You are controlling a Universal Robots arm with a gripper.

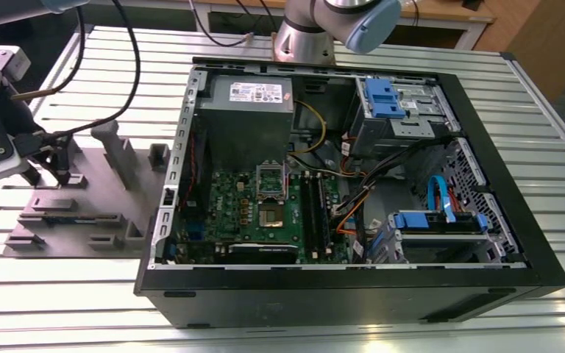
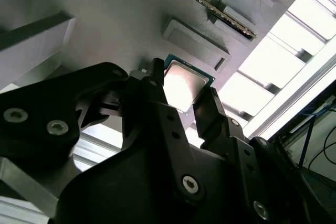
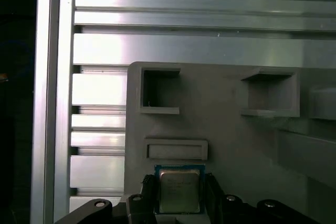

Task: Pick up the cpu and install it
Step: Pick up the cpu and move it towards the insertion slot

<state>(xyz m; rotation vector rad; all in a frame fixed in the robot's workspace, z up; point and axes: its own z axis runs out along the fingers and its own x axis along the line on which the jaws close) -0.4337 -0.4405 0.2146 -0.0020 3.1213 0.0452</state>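
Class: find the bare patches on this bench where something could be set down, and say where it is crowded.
Free: the table strip along the black side panel of the case, and the slats between case and table edge at the exterior view's right. Crowded: the fixture plate, studded with blocks, where the gripper grips the cpu; the case's cabled inside.

Silvery cpu [image 3: 179, 190], green rim; black claw [image 2: 182, 94].

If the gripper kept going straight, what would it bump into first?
Probably the grey holder plate, just beyond the cpu held at the tip of the gripper; depth is unclear.
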